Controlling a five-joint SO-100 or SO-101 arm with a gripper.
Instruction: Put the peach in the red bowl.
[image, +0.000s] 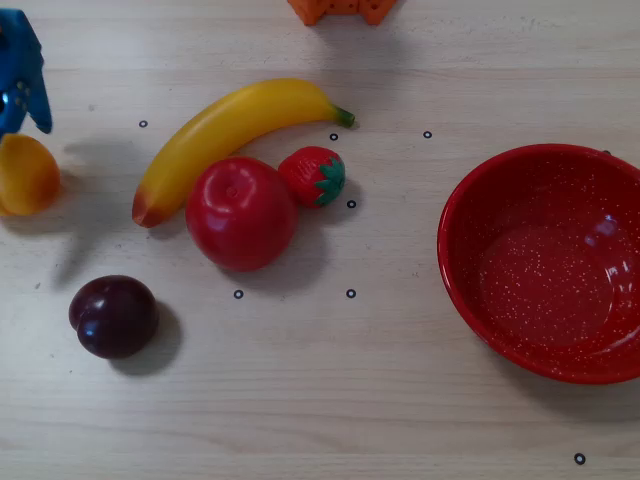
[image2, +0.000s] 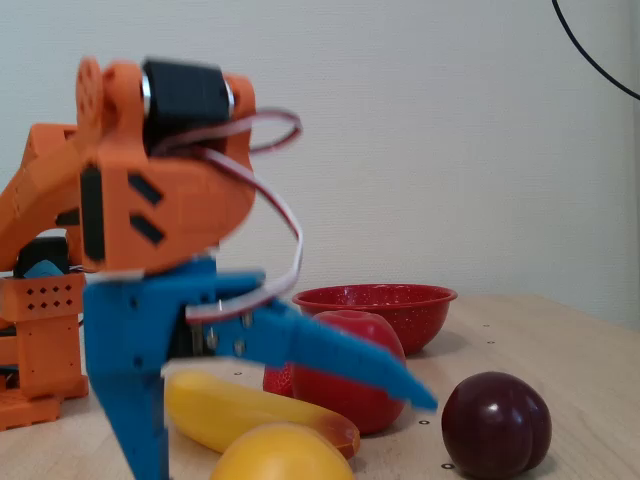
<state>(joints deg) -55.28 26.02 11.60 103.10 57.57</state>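
Observation:
The peach (image: 26, 176) lies at the far left edge of the overhead view, and it shows as a yellow-orange round at the bottom of the fixed view (image2: 281, 455). My blue gripper (image2: 288, 428) hangs just above it, open, with one finger (image2: 130, 420) pointing down and the other finger (image2: 350, 360) reaching out past the apple. In the overhead view only part of the gripper (image: 22, 108) shows, just behind the peach. The red bowl (image: 470, 260) sits at the right, with nothing in it; it is at the back in the fixed view (image2: 375, 298).
A banana (image: 225, 130), a red apple (image: 240, 213) and a strawberry (image: 314, 176) cluster between the peach and the bowl. A dark plum (image: 113, 316) lies in front of them. The orange arm base (image: 342, 9) stands at the top edge.

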